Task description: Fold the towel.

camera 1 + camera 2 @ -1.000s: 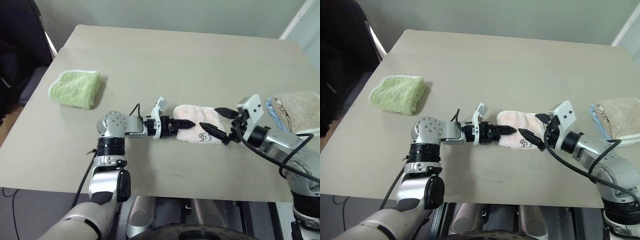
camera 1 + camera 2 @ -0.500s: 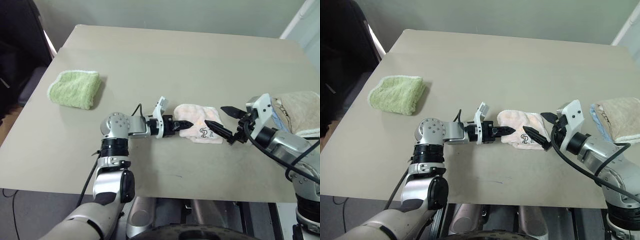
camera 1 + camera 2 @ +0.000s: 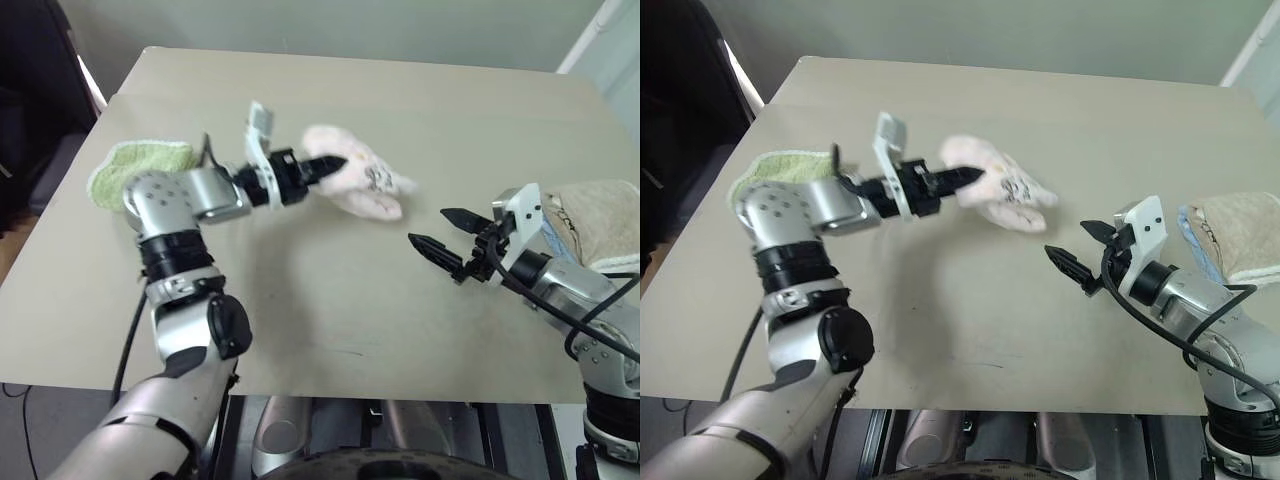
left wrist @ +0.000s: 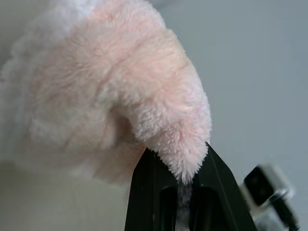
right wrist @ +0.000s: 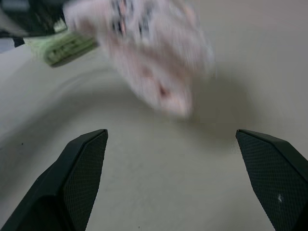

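Observation:
The pale pink towel (image 3: 362, 182) hangs in the air above the table, bunched up, its dark logo facing up. My left gripper (image 3: 335, 162) is shut on one edge of it; in the left wrist view the black fingers (image 4: 149, 185) pinch the pink pile (image 4: 120, 91). My right gripper (image 3: 437, 233) stands open over the table to the right of the towel, apart from it, nothing between its fingers. In the right wrist view the towel (image 5: 154, 53) hangs blurred ahead of the wide-spread fingers (image 5: 79, 168).
A light green towel (image 3: 140, 170) lies folded at the table's left, partly behind my left arm. A beige towel with a blue layer (image 3: 595, 220) sits at the right edge. The tan table (image 3: 320, 290) ends close in front.
My left gripper closed on the towel's edge and lifted it off the table, up and to the left. The right gripper stayed open and kept its place.

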You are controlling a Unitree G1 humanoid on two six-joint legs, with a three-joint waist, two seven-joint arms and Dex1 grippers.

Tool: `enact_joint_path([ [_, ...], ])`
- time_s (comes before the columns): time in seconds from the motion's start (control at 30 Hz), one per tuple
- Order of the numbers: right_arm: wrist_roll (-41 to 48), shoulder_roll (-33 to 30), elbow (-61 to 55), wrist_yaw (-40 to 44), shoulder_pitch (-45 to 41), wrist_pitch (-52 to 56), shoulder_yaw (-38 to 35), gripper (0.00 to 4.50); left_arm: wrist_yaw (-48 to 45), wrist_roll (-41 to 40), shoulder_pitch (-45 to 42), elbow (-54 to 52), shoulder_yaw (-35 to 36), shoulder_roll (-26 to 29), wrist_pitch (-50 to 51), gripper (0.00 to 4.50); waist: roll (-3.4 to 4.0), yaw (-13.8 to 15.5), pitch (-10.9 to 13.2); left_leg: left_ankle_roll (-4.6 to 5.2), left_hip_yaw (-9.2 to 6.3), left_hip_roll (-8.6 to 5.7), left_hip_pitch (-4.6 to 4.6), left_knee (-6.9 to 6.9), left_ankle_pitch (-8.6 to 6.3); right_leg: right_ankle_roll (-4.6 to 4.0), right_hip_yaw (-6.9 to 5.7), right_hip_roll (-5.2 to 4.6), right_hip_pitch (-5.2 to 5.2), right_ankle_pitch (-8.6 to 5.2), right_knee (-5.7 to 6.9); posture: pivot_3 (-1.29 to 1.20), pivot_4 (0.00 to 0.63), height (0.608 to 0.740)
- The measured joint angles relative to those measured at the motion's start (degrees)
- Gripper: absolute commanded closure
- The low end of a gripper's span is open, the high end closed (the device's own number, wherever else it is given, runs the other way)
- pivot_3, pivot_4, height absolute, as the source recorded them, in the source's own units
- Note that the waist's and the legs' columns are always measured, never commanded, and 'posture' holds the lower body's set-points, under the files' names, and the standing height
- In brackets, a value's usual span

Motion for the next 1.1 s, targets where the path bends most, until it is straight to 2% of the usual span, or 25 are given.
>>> enact_joint_path([
  [0.1,-0.25,0.53,1.45,0.15,-1.52,-0.89,0.89,0.0,2.09,1.07,-2.13,0.67,1.49,4.1,-3.43,4.47,-0.08,-0.15,0.18,-0.01,0.01,0.01,-0.06,0.0,0.0,-0.03,0.0,0.01,-0.11,0.03,0.01,0.0,0.15,0.697],
  [0.23,-0.94,1.26,3.87,0.88,-2.98,-1.86,2.29,0.0,3.1,3.87,-4.23,3.42,3.2,12.81,-11.08,4.47,-0.1,-0.53,0.26,-0.05,0.0,0.04,-0.1,-0.03,0.01,-0.09,-0.01,0.04,-0.21,0.05,0.01,0.0,0.15,0.697],
  [0.47,-2.12,1.3,7.09,3.34,-5.93,-3.3,4.54,0.0,1.77,7.52,-4.24,7.28,3.45,21.22,-20.18,4.47,-0.17,-0.62,0.3,-0.07,-0.02,0.03,-0.31,-0.02,0.01,-0.46,-0.02,0.03,-0.37,0.25,0.01,0.0,0.15,0.697],
  [0.63,-4.25,0.91,11.03,5.98,-8.12,-4.68,6.6,0.0,-0.02,12.07,-4.25,16.91,2.88,29.2,-30.88,4.47,-0.22,-1.08,0.32,-0.25,-0.06,0.08,-0.47,-0.03,-0.01,-0.64,-0.07,0.09,-0.71,0.33,0.04,0.0,0.15,0.697],
  [0.73,-4.63,0.91,12.15,6.9,-8.98,-4.89,7.31,0.0,-1.97,14.24,-4.41,22.14,2.31,32.56,-35.54,4.47,-0.22,-1.2,0.33,-0.43,-0.06,0.1,-0.63,-0.04,0.11,-0.96,-0.08,0.09,-0.9,0.49,0.08,0.0,0.15,0.697],
  [0.97,-5.6,0.75,13.45,8.97,-10.97,-5.42,8.0,0.0,-5.99,17.71,-8.12,35.53,1.29,37.35,-44.89,4.47,-0.26,-1.18,0.3,-0.45,-0.09,0.1,-1.37,0.01,0.22,-1.04,-0.13,0.07,-1.61,0.68,0.09,0.0,0.15,0.697],
  [1.1,-5.63,-0.07,13.5,9.47,-11.28,-5.41,8.0,0.0,-8.36,18.07,-8.13,38.57,1.1,37.33,-47.29,4.47,-0.26,-1.19,0.3,-0.8,-0.08,0.1,-1.45,0.01,0.45,-1.04,-0.13,0.07,-1.69,0.69,0.11,0.0,0.15,0.697],
])
